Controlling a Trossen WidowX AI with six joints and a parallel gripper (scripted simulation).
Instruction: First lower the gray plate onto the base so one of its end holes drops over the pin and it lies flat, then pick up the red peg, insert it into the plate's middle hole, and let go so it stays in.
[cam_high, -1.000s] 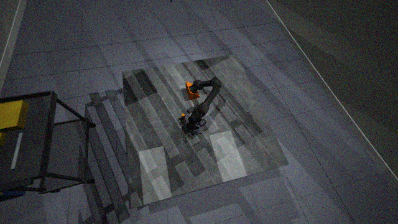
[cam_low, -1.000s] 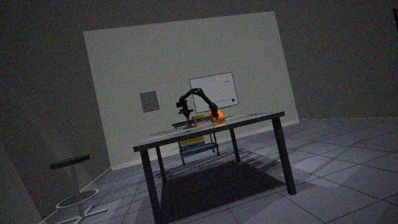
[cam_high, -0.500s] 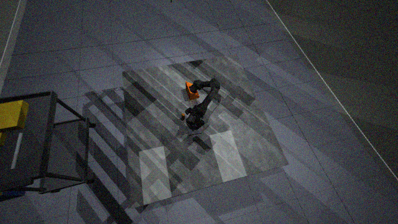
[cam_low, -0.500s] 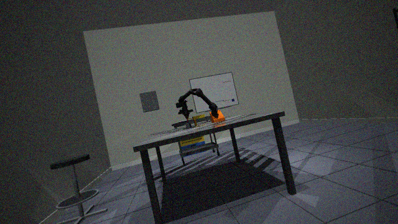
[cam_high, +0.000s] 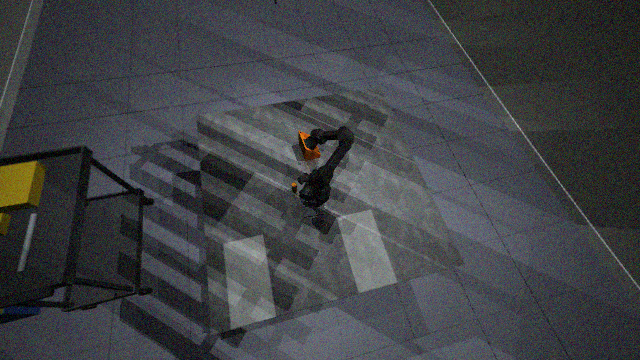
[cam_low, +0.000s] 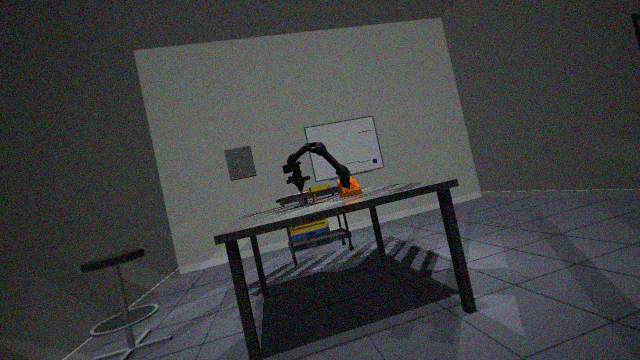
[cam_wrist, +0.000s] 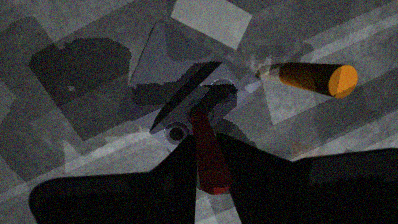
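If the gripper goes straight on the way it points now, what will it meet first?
Most likely the gray plate. The gripper is shut on the red peg, whose tip points at the plate's middle; depth is unclear. The orange cylinder lies off to one side.

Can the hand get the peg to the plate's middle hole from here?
Probably yes. The hand is shut on the red peg, whose tip already sits over the middle of the gray plate. Nothing lies between; the orange pin stands off to one side. The hole itself is hidden.
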